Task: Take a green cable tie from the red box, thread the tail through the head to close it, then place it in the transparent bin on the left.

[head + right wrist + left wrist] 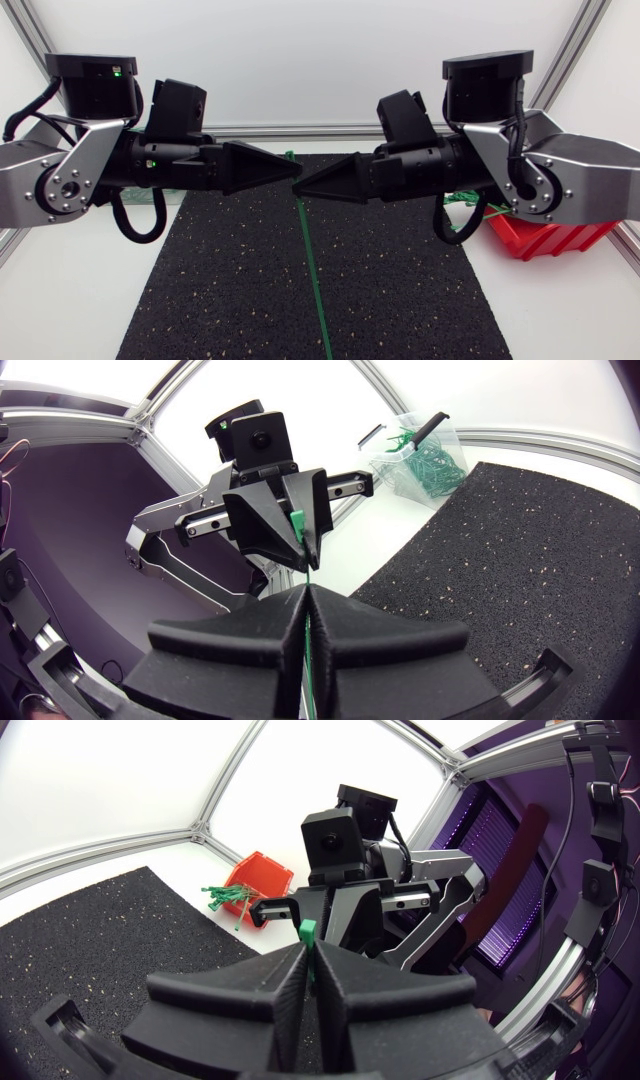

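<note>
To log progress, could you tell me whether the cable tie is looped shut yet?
Open: the cable tie runs as one straight strip, with no loop.

Thin green plastic cable tie [312,270], straight, not closed into a loop. Square head [308,930] pinched between the fingertips of the left gripper [298,172], strap clamped just beside it in the right gripper [295,191], long tail trailing free below. Red plastic box [545,238] well apart to the right, loose green ties [225,898] poking out over its front. Transparent plastic bin [445,440] far to the left, holding a tangle of further green ties [420,470].
</note>
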`<state>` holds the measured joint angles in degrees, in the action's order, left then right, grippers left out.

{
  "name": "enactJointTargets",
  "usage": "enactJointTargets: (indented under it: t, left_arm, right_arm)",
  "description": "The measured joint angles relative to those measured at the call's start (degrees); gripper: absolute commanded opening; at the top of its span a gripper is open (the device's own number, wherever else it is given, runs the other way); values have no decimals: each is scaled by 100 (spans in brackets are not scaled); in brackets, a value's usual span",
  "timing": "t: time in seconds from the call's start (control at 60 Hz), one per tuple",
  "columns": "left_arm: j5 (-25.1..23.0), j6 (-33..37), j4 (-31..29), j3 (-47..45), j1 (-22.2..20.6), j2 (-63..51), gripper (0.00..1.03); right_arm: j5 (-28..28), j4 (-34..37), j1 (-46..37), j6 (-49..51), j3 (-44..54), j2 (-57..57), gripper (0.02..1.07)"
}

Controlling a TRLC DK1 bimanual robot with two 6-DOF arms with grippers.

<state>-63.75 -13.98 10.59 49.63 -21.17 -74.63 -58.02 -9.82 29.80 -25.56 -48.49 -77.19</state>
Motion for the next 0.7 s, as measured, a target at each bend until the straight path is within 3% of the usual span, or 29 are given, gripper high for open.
enactJointTargets:
  t: [0.417, 0.6, 0.7]
  left_arm:
    - [149, 0, -44, -22, -39, 72, 4]
    - [146, 0, -44, -46, -39, 153, 30]
    - [149, 0, -11, -50, -24, 190, 36]
  right_arm:
    - [175, -310, 133, -2, 83, -70, 8]
    - [190, -369, 120, 0, 142, 4, 8]
    - [188, -365, 105, -2, 216, 15, 8]
